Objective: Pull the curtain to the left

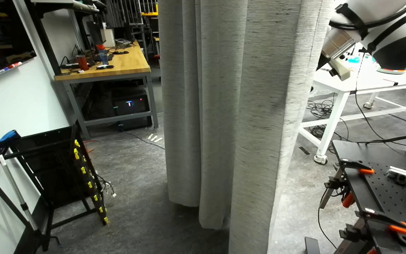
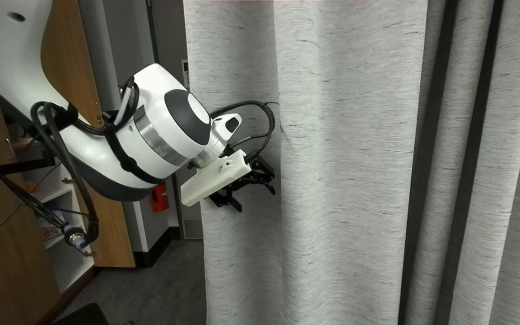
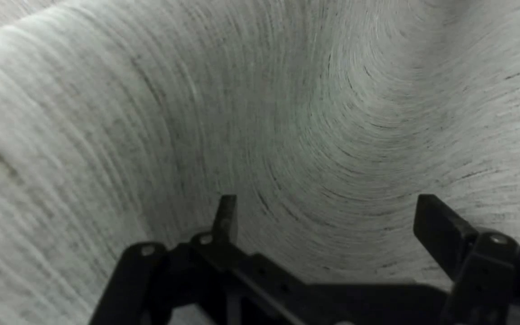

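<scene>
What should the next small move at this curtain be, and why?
Probably ease the gripper gently forward, so that a fold of the curtain comes between its fingers. In the wrist view the fingers stand wide apart with none of the curtain visibly pinched, so a pull now would likely lack a hold. Whether the fingers touch it, I cannot tell.

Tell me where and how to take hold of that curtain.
I'd pinch the curtain by the upright fold beside the gripper, at about the gripper's height. Come from the side of the arm, with the open fingers straddling the fold. It stands out as a ridge in an exterior view, so it should pinch more easily than the flatter stretch next to it.
</scene>
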Available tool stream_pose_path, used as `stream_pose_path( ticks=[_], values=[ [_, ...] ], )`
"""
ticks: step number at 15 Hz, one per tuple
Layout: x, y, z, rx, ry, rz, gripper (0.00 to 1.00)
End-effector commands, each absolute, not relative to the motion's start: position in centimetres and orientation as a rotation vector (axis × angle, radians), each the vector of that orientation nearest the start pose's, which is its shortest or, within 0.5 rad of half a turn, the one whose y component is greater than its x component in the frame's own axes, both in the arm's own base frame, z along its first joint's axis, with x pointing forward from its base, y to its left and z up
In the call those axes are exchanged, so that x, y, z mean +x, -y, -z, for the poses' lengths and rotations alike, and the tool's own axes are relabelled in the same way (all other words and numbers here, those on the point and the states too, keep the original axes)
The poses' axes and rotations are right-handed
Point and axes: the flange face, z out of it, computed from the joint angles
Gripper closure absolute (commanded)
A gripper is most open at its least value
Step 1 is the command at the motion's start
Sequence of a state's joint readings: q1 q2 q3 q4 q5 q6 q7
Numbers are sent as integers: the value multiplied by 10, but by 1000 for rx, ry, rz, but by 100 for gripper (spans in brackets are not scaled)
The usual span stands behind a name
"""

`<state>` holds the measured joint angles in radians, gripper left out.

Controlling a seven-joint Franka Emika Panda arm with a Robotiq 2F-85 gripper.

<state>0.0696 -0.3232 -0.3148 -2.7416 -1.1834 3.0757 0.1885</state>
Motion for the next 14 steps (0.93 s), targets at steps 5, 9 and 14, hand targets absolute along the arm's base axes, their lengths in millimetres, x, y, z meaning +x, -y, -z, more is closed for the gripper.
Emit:
stream_pose_path(
  ticks=[5,9,14],
  values=[
    [380,76,-361,-3256,851,1038,0],
    [360,126,-353,-3409,641,967,0],
    [341,160,-334,-3511,433,870,0]
  ],
)
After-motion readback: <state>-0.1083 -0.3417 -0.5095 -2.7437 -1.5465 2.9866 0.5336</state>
